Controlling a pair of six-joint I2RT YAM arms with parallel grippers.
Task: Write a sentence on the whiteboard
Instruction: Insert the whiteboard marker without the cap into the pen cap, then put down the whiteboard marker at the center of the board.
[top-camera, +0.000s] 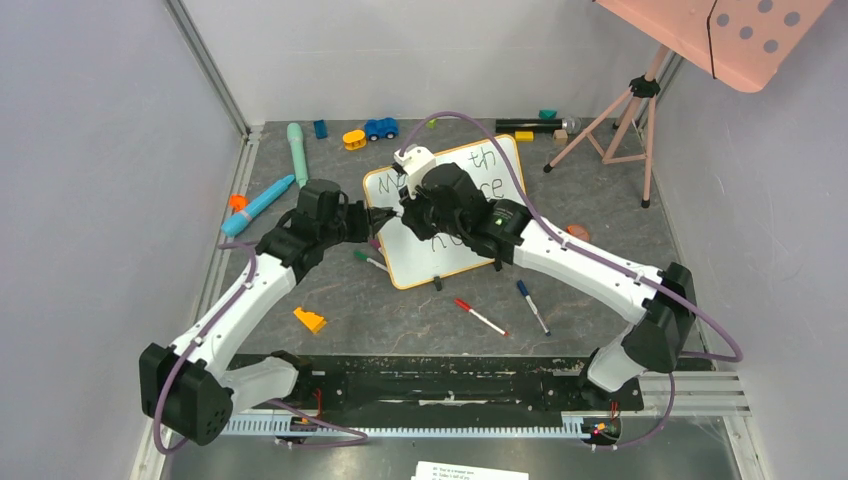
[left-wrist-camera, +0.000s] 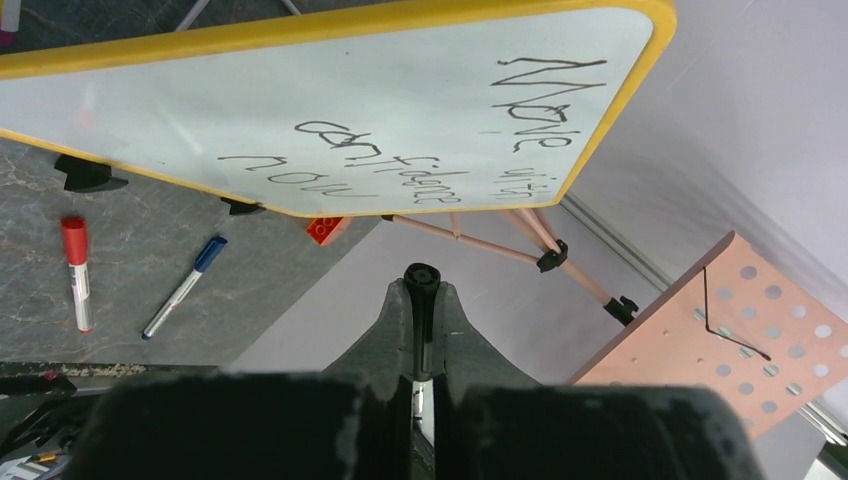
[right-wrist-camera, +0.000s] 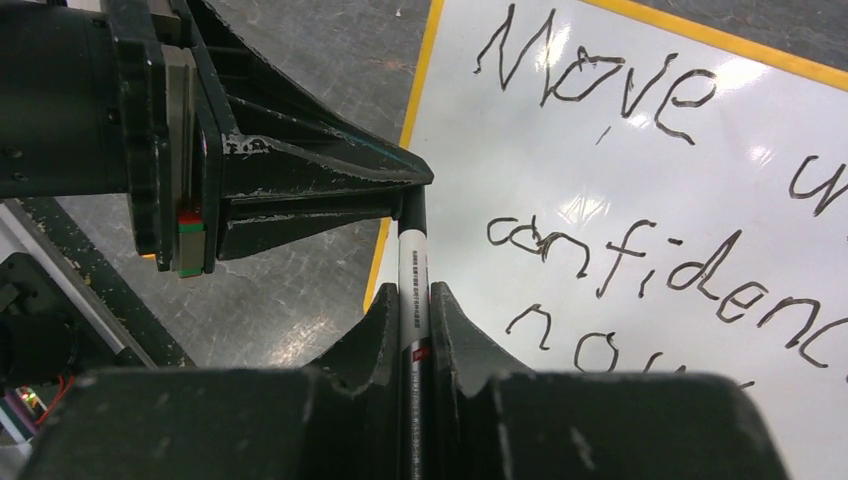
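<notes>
Here the sentence (top-camera: 484, 160) crosses the whiteboard (top-camera: 427, 264), slanting toward far right.

We see a dark grey, marbled tabletop (top-camera: 620, 300) closed in by pale lavender-grey walls (top-camera: 90, 200) on the left, back and right. A thin metal post (top-camera: 205, 65) slants down the back left corner to a metal rail (top-camera: 218, 270) along the tabletop's left edge. At the back right stands a pink tripod (top-camera: 597, 128) carrying a pink perforated panel (top-camera: 745, 35). A black strip (top-camera: 450, 385) spans the near edge. The light is soft and even.
</notes>
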